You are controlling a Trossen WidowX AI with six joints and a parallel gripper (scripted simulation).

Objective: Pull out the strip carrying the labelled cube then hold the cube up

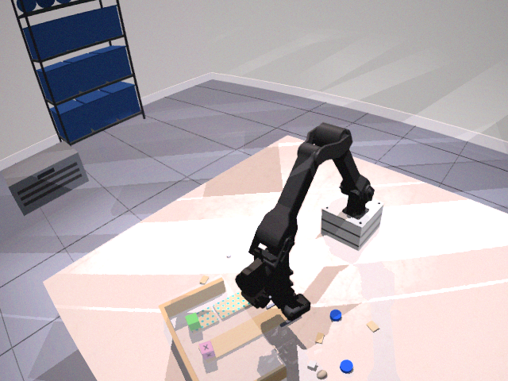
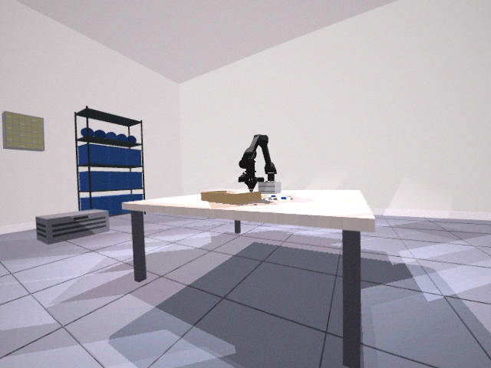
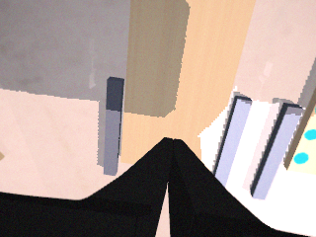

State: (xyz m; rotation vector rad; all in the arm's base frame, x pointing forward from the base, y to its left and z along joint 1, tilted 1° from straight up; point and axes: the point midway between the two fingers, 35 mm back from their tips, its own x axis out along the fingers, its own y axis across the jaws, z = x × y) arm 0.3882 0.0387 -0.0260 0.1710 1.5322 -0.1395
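A wooden tray [image 1: 197, 293] [image 2: 225, 195], open towards the arm, holds two strips. The plain tan strip [image 1: 237, 332] [image 3: 212, 74] is in one piece and carries a pink cube marked X [image 1: 205, 348] at its far end. The dotted strip [image 1: 232, 306] [image 3: 303, 148] shows a gap; its far piece bears a green cube [image 1: 191, 321]. My gripper [image 1: 289, 316] [image 2: 250, 190] [image 3: 171, 146] is shut, tips down over the near end of the tan strip, between its grey end bars [image 3: 114, 125] [image 3: 232, 140]. I cannot tell whether the tips touch the strip.
Two blue discs [image 1: 335, 314] [image 1: 346, 365], small tan tiles [image 1: 372, 325] [image 1: 319, 337] [image 1: 203, 279], a pebble [image 1: 321, 374] and a small white block [image 1: 312, 364] lie on the table near the tray's open side. The arm's base block [image 1: 352, 225] stands behind.
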